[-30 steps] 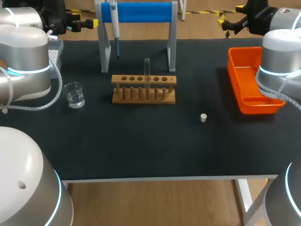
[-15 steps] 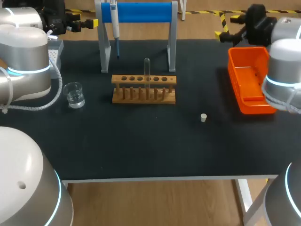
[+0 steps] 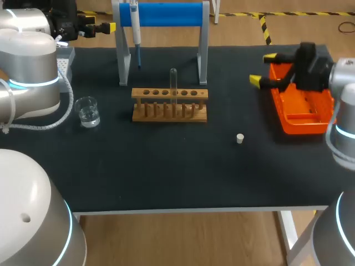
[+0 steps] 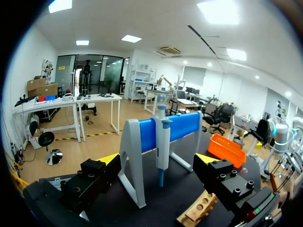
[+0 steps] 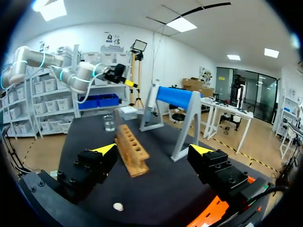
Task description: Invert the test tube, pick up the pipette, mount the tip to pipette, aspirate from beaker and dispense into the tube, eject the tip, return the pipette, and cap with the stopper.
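the test tube (image 3: pixel 173 83) stands upright in the wooden rack (image 3: pixel 169 112), in a hole near its middle, with nothing touching it. behind the rack the pipette (image 3: pixel 135 25) hangs at the left end of the blue-barred stand (image 3: pixel 166 14). the glass beaker (image 3: pixel 87 111) of clear liquid sits left of the rack. the small white stopper (image 3: pixel 240 138) lies alone on the black table (image 3: pixel 166 172), right of the rack and nearer the front edge, apart from the orange tray (image 3: pixel 302 122). the left gripper (image 4: pixel 157 160) hangs at the table's far left edge, fingers spread and empty, facing the pipette. the right gripper (image 3: pixel 262 69) hovers over the tray's left rim, fingers wide apart, holding nothing, pointed toward the rack.
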You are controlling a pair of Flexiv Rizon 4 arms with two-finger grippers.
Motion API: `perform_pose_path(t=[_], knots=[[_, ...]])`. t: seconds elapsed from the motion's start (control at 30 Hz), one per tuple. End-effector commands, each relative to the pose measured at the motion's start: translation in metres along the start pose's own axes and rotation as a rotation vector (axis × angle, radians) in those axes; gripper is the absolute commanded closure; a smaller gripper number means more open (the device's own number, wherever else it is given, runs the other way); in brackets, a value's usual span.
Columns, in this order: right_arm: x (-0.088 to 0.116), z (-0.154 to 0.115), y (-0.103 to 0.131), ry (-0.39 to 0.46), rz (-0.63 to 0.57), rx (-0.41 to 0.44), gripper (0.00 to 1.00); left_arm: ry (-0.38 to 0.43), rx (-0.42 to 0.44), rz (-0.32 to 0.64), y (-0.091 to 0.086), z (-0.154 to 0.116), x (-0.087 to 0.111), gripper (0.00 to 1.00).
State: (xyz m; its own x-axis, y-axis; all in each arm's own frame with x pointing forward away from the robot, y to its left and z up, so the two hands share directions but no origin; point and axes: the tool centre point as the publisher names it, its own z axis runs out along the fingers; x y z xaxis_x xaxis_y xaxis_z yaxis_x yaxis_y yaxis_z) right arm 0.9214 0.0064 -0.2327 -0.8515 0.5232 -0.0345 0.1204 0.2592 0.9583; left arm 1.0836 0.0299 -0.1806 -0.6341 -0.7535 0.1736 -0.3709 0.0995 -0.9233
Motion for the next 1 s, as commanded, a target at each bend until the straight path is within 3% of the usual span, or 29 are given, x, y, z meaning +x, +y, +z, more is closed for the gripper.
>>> perform_pose_path(t=[0.03,0.27,0.53,0.73,1.0], knots=[[0.035,-0.035,-0.014,0.021,0.007,-0.052,0.0,0.0,0.003,0.0,0.001,0.0,0.0,0.0],[0.079,-0.027,-0.037,0.093,-0.004,-0.082,0.0,0.0,0.003,0.0,0.001,0.0,0.0,0.0],[0.112,-0.01,-0.054,0.142,-0.023,-0.078,0.0,0.0,0.003,0.0,0.001,0.0,0.0,0.0],[0.121,0.0,-0.058,0.133,-0.046,-0.075,0.0,0.0,0.003,0.0,0.001,0.0,0.0,0.0],[0.111,0.009,-0.056,0.084,-0.074,-0.081,0.0,0.0,0.003,0.0,0.001,0.0,0.0,0.0]])
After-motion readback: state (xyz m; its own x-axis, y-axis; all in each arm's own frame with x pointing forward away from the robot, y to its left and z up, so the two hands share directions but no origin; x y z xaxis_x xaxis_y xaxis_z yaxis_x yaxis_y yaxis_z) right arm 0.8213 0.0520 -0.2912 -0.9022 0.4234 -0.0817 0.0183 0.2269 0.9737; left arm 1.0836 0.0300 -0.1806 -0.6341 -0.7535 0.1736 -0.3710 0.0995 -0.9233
